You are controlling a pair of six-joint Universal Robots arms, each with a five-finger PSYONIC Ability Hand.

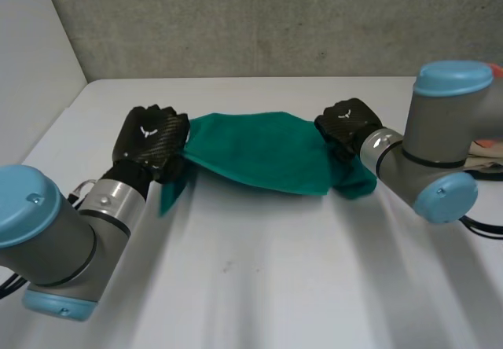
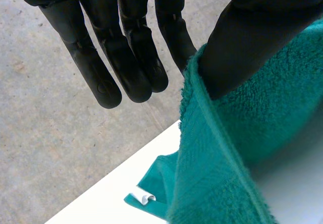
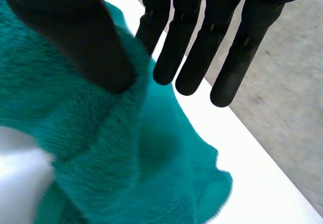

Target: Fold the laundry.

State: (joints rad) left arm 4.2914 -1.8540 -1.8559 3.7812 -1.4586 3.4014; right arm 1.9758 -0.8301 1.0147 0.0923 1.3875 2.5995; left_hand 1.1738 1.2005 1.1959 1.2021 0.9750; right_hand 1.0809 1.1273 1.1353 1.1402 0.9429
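Stretching between the two hands, the teal towel [image 1: 259, 148] hangs just above the white surface [image 1: 259, 278], its long axis running side to side across the robot's front. The left hand [image 1: 149, 141] has the towel's left end and the right hand [image 1: 346, 125] its right end, so neither is nearer: each sits at its own short edge, well apart from the other.

Seen from the left wrist, the left hand [image 2: 242, 47] lays its thumb over the towel [image 2: 227, 158] and nips the hem against the side of its straight fingers [image 2: 126, 57]. Below it, a loose corner with a small white tag [image 2: 146, 199] droops to the surface.

From the right wrist, the right hand [image 3: 75, 32] pinches the towel [image 3: 126, 158] the same way, thumb on the cloth, fingers [image 3: 192, 57] extended beside it.

Judging by this, the fold likely turns on bringing the ends together along that long axis, or on laying the towel flat first.
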